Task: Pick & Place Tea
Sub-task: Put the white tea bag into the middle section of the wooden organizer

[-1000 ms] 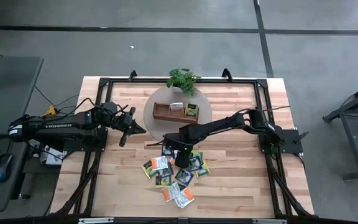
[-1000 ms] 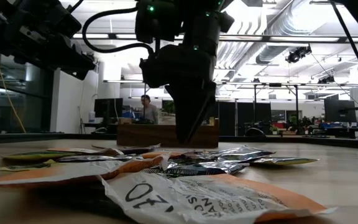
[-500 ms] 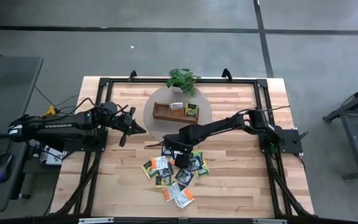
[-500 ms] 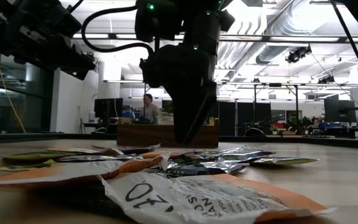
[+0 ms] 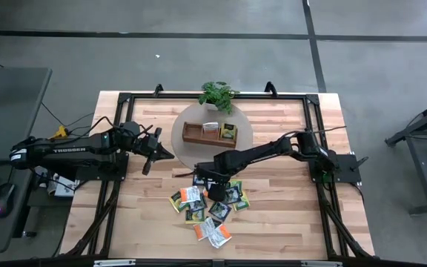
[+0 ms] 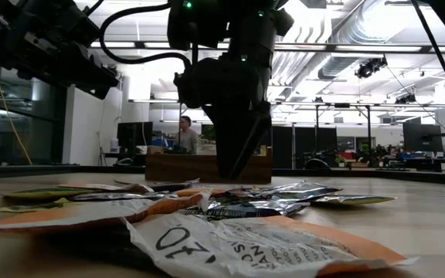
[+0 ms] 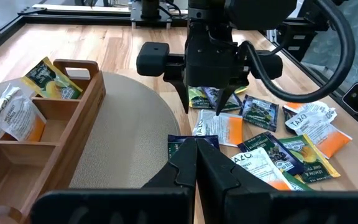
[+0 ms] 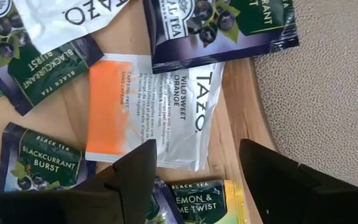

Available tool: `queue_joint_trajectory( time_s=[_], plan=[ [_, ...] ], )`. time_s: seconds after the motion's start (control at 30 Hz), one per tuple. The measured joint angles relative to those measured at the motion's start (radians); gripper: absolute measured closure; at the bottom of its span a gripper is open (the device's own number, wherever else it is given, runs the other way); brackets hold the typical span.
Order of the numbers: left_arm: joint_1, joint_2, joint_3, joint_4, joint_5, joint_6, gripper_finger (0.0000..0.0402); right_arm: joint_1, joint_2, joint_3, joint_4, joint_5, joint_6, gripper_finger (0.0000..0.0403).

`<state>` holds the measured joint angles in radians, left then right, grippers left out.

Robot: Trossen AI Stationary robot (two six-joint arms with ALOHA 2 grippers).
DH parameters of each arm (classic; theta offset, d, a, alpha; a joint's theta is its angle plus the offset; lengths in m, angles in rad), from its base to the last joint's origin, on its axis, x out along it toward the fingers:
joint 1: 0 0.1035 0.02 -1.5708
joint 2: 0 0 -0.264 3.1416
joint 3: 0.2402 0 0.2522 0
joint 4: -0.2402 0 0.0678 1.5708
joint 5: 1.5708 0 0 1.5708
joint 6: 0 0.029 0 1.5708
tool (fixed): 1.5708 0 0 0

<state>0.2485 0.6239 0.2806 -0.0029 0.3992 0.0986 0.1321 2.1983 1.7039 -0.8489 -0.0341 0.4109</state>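
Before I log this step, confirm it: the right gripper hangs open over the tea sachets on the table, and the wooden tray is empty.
Not quite. The right gripper does hang open over the tea sachets, but the wooden tray is not empty. The left wrist view shows two sachets already in it: a yellow-green one and a white-and-orange one.

A loose heap of flat square tea sachets (image 5: 208,205), orange, green, dark and white, is being shown overlapping on the table's middle, toward its front edge. Two more sachets (image 7: 27,99) are being propped inside the tray.
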Motion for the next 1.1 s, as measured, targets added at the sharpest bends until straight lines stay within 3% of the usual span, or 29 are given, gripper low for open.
queue_joint_trajectory(
  time_s=[0.87,1.1],
  plan=[
    [0.0,0.0,0.0,0.0,0.0,0.0,0.0401,0.0,0.037,0.001,0.042,-0.021,0.028,0.0193],
    [0.0,0.0,0.0,0.0,0.0,0.0,0.0401,-0.001,0.037,0.0,0.041,-0.018,0.034,0.0224]
  ],
)
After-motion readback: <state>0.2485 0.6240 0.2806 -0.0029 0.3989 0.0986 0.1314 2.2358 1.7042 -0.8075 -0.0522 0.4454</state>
